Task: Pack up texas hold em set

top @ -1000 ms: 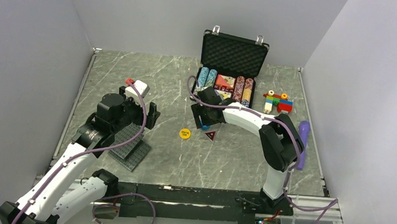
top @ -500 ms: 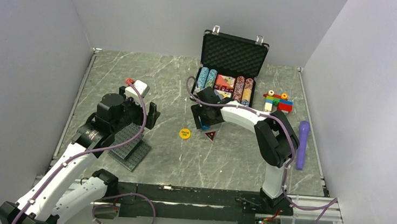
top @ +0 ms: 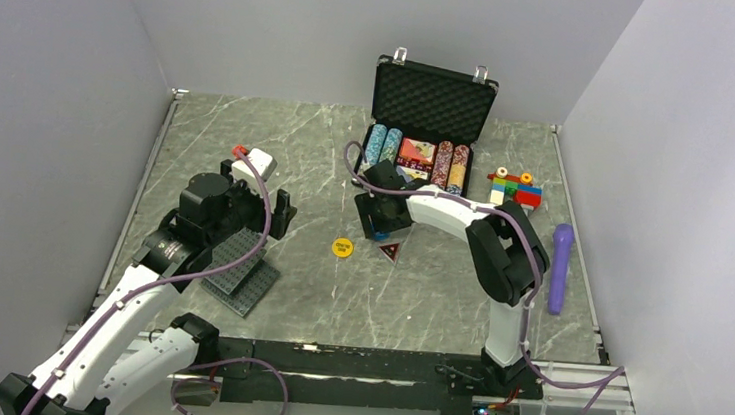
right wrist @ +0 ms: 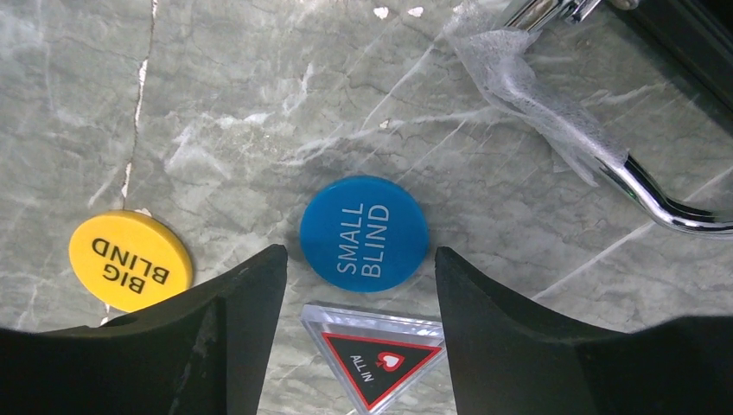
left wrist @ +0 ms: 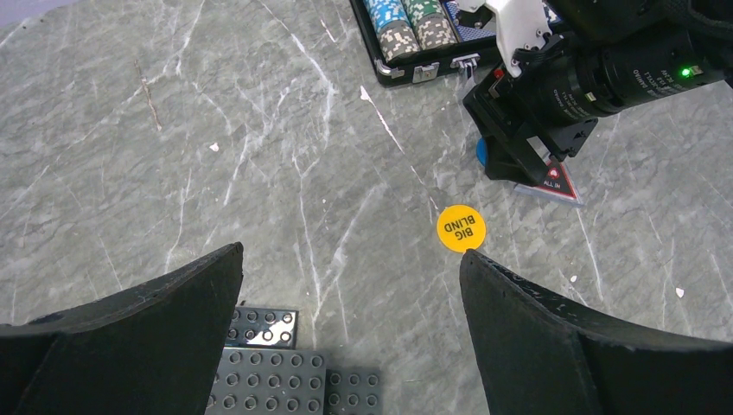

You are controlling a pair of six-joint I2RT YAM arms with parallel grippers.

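I am looking down on the grey marbled table point(top: 435, 304). The black rectangular briefcase point(top: 434, 101) is sitting at its 12 o'clock edge, with the egg-crate foam lid standing upright. Multicoloured chip rows point(top: 385, 144) are lying in the tray on both sides of the red card decks point(top: 417, 152).

The right gripper point(top: 378, 231) is pointing down just in front of the case, at 6 o'clock from it. The wrist camera is showing its black fingers point(right wrist: 233, 320) spread apart, one on each side of the blue round "SMALL BLIND" button point(right wrist: 364, 233) and not clamped on it. I cannot tell whether they are touching the table.

The left gripper point(left wrist: 350, 259) is hanging at the table's 9 o'clock with its fingers wide apart and nothing between them. It is sitting over the dark grey studded building plates point(top: 238, 266), which are lying at 8 o'clock.

A colourful toy-block figure point(top: 514, 188) is standing at 3 o'clock from the case. A purple cylindrical object point(top: 560, 268) is lying at the table's 3 o'clock edge.

In the right wrist camera, the case's chrome handle point(right wrist: 657, 203), partly wrapped in white foam, is showing at 2 o'clock from the blue button. The yellow round "BIG BLIND" button point(right wrist: 130, 259) is lying flat at 9 o'clock from it, well apart. The clear triangular "ALL IN" button with the red triangle point(right wrist: 376, 354) is lying just beside it at 6 o'clock.
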